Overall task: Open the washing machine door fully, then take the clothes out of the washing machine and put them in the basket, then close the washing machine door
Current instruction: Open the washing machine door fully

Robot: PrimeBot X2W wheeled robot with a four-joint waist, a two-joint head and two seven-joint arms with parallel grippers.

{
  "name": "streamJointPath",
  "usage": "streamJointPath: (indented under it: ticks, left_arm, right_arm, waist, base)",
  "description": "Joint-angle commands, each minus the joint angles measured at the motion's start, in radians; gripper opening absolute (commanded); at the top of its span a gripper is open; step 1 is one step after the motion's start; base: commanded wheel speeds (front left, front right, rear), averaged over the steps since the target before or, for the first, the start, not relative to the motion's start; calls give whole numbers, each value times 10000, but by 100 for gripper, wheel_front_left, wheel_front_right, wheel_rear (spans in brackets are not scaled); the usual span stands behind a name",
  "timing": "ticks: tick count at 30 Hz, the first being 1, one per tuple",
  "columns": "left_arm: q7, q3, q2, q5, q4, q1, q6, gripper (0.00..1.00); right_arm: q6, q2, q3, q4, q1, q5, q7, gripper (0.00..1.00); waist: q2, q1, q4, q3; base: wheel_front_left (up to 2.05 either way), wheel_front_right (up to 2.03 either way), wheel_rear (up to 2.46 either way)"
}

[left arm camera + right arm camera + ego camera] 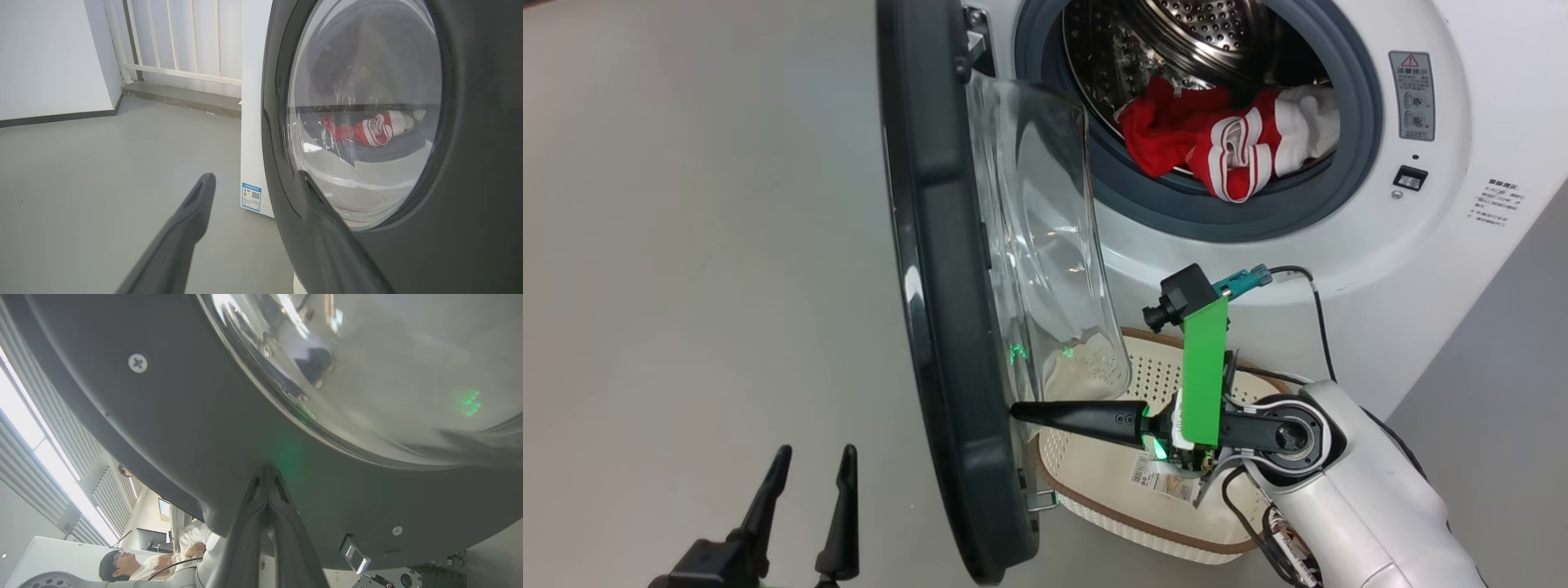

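Two arms at door (943, 327): right end effector (1018, 413) clenched, tips on inner rim; left end effector (815, 456) released, empty.

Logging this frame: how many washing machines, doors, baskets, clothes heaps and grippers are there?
washing machine: 1
washing machine door: 1
basket: 1
clothes heap: 1
grippers: 2 (left gripper, right gripper)
Total: 6
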Motion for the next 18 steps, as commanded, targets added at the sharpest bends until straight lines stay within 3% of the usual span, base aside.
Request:
streamJointPath:
  ticks: [1,18]
  left_arm:
    - [-124,379,160,37,-289,-55,109,100]
    - [-124,486,160,64,-391,19,159,100]
  right_arm:
    - [17,335,197,-275,-91,41,47,0]
    - [17,437,720,-266,-335,321,-305,0]
  waist:
    - [0,0,13,16]
    - [0,0,23,-15]
  base:
    - [0,0,0]
    - [0,0,0]
